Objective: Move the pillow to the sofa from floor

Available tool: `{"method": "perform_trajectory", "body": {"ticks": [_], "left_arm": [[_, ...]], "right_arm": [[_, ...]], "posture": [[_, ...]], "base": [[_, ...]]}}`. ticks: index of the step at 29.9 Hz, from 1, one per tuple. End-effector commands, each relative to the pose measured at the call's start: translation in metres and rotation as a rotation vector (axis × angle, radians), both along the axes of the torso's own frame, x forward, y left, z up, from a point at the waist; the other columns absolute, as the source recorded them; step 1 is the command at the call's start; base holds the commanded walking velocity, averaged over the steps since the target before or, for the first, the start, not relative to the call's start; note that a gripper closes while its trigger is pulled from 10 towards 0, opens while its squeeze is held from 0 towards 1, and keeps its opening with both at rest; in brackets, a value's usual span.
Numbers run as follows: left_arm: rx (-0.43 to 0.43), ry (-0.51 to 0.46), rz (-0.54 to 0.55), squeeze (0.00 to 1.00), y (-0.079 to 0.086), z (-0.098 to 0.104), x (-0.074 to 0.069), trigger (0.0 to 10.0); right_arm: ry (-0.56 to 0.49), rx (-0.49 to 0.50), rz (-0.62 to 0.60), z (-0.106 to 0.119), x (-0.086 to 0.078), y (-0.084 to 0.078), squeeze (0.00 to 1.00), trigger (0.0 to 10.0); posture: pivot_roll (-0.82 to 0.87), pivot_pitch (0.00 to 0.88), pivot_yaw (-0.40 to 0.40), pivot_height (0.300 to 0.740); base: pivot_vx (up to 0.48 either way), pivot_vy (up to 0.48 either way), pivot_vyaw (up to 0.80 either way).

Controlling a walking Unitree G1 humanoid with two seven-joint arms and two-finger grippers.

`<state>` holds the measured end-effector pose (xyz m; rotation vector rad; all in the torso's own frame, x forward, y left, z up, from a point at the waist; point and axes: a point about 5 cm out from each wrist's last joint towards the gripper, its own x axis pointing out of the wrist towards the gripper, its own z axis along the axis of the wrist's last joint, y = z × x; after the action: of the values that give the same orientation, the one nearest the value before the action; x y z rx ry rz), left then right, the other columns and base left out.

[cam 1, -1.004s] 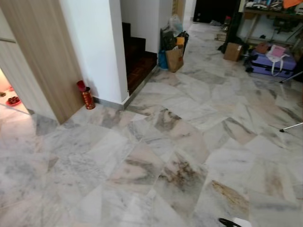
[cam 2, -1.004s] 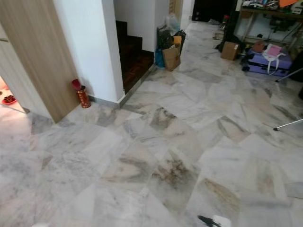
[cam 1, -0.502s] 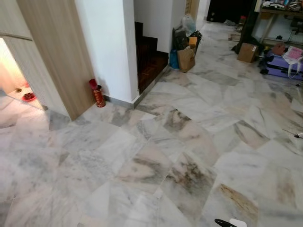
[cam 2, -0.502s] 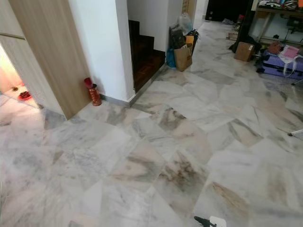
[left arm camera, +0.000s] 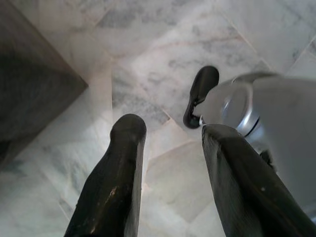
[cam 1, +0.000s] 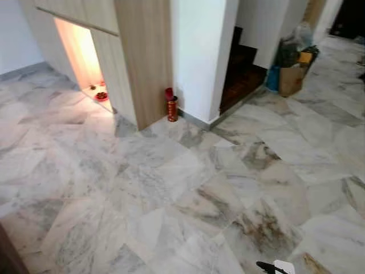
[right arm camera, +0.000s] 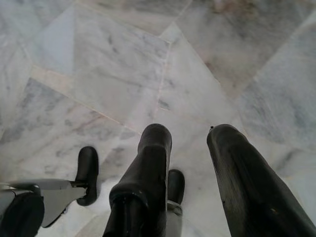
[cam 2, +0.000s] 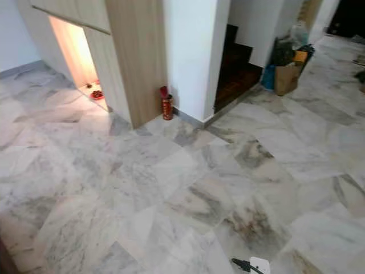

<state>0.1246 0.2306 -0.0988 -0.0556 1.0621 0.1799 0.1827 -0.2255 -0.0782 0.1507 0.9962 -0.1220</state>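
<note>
You see the wooden cabinet (cam 1: pixel 137 57) cut off at the top edge, its lit niche (cam 1: pixel 85 54) too bright and small to read. The bags (cam 1: pixel 293 68) by the stairs (cam 1: pixel 242 74) blur together. A dark corner (cam 1: pixel 8 257) is clipped at the lower left.

Soft, slightly blurred daylight views; warm glow from lit niche (cam 1: pixel 85 57).

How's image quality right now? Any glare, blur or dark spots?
Left eye view: soft all over, warm glare from the lit niche, stairwell dark. Right eye view: the same. Left wrist view: left gripper blurred up close, dark shaded panel beside it. Right wrist view: floor evenly lit, right gripper soft.
</note>
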Motion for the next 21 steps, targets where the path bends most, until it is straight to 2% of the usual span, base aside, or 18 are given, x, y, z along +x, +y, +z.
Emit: {"method": "perform_trajectory", "body": {"ticks": [1, 6, 8, 11, 15, 21], "left_arm": [[0.022, 0.014, -0.03, 0.0, -0.001, 0.0, 0.0, 10.0], [0.063, 0.01, -0.083, 0.0, 0.004, 0.003, 0.008, 10.0], [0.082, -0.012, -0.064, 0.0, 0.017, 0.008, 0.013, 10.0], [0.086, -0.027, -0.062, 0.0, 0.023, 0.012, 0.019, 10.0], [0.09, -0.048, -0.093, 0.0, 0.024, 0.019, 0.034, 10.0], [0.084, -0.049, -0.067, 0.0, 0.021, 0.019, 0.039, 10.0]], "right_arm": [[0.005, 0.0, 0.01, 0.0, 0.0, 0.0, 0.0, 10.0], [0.01, -0.005, 0.027, 0.0, 0.0, 0.001, 0.0, 10.0], [0.007, 0.001, 0.019, 0.0, 0.0, 0.001, 0.0, 10.0], [0.005, 0.003, 0.02, 0.0, 0.0, 0.001, 0.0, 10.0], [0.006, -0.008, 0.033, 0.0, 0.001, 0.001, 0.0, 10.0], [0.008, 0.0, 0.04, 0.0, 0.001, 0.002, 0.0, 10.0]], "posture": [[0.09, 0.0, -0.006, 0.74], [0.09, 0.0, -0.001, 0.74], [0.09, 0.0, 0.002, 0.74], [0.09, 0.0, 0.003, 0.74], [0.09, 0.0, 0.01, 0.74], [0.1, 0.0, 0.009, 0.74]], "base": [[0.0, 0.0, 0.8], [0.0, 0.0, 0.8], [0.0, 0.0, 0.8], [0.0, 0.0, 0.8], [0.0, 0.0, 0.8], [0.0, 0.0, 0.8]]}}
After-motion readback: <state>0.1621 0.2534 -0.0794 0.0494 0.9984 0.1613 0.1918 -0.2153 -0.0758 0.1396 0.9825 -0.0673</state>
